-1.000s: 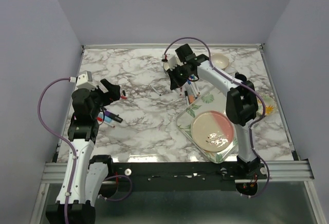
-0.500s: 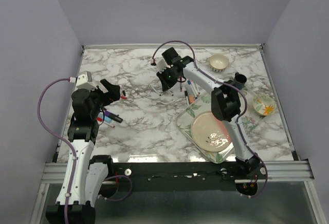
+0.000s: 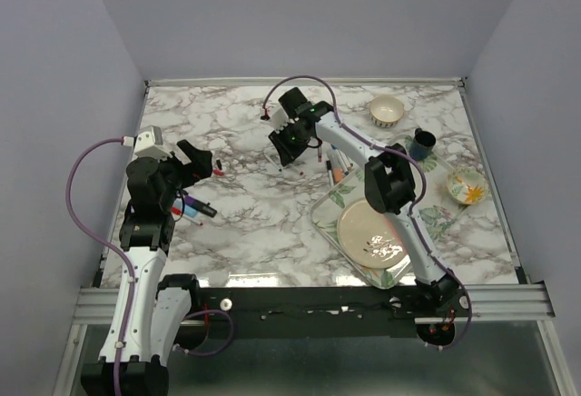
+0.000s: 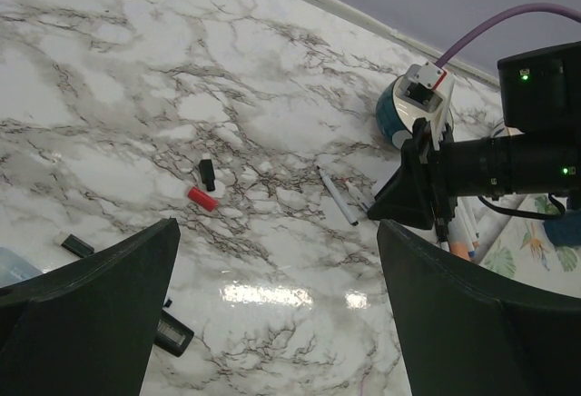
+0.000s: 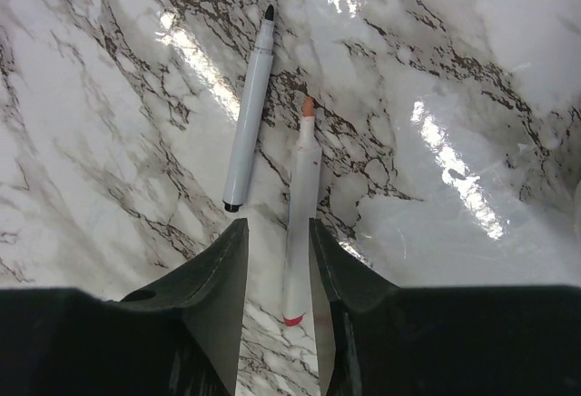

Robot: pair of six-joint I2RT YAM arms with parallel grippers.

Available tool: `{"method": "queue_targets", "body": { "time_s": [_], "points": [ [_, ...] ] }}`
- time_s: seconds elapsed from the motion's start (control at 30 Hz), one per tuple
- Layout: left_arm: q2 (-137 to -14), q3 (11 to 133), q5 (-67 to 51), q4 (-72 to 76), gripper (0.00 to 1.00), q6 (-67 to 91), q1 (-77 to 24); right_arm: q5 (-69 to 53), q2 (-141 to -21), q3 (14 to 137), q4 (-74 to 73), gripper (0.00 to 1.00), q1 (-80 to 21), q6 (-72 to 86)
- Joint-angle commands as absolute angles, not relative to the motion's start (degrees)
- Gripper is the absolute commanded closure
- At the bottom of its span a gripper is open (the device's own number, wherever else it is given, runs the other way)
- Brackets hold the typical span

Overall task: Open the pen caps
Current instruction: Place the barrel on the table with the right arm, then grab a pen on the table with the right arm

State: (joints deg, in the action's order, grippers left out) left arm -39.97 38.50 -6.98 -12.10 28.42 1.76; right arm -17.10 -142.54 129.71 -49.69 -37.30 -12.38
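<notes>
The right pincer (image 5: 277, 225) stands apart, straddling an uncapped orange-tipped pen (image 5: 300, 187) that lies on the table (image 5: 109, 96) beside a black-tipped pen (image 5: 248, 128). The left pincer (image 4: 277, 228) gapes wide near a red cap (image 4: 202, 198) and black cap (image 4: 208, 174), which lie just beside each other on the table.

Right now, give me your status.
Left gripper open, empty. Right gripper open, astride uncapped red-tipped pen lying flat. Red cap, black cap loose near left arm. Black-tipped pen alongside.
</notes>
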Motion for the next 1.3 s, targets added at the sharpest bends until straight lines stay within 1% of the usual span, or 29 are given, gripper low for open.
{"method": "queue_targets", "body": {
  "time_s": [0.0, 0.1, 0.3, 0.37, 0.5, 0.8, 1.07, 1.27],
  "points": [
    [-39.5, 38.2, -7.6, -11.7, 0.01, 27.5, 1.8, -20.4, -139.8, 129.9, -51.9, 0.59, -37.9, -12.3],
    [-39.3, 38.3, -7.6, -11.7, 0.01, 27.4, 1.8, -21.0, -136.1, 128.1, -51.9, 0.59, -37.9, -13.4],
    [-38.9, 38.3, -7.6, -11.7, 0.01, 27.3, 1.8, -20.3, -125.7, 119.5, -51.0, 0.47, -37.8, -17.2],
    [-38.7, 38.2, -7.6, -11.8, 0.01, 27.2, 1.8, -19.3, -123.8, 116.5, -50.4, 0.43, -37.9, -18.6],
    [-38.2, 38.2, -7.4, -11.8, 0.01, 27.2, 1.8, -17.1, -120.3, 112.2, -49.0, 0.4, -37.4, -19.9],
    [-37.9, 38.2, -7.2, -11.8, 0.01, 27.1, 1.8, -15.2, -117.4, 109.3, -48.3, 0.4, -33.2, -20.1],
    [-37.6, 38.1, -7.5, -11.8, 0.01, 27.1, 1.8, -16.4, -115.3, 101.2, -46.0, 0.4, -29.4, -20.0],
    [-37.9, 38.1, -7.6, -11.5, 0.01, 27.1, 1.8, -17.9, -115.2, 97.5, -44.8, 0.4, -28.2, -19.9]
  ]
}}
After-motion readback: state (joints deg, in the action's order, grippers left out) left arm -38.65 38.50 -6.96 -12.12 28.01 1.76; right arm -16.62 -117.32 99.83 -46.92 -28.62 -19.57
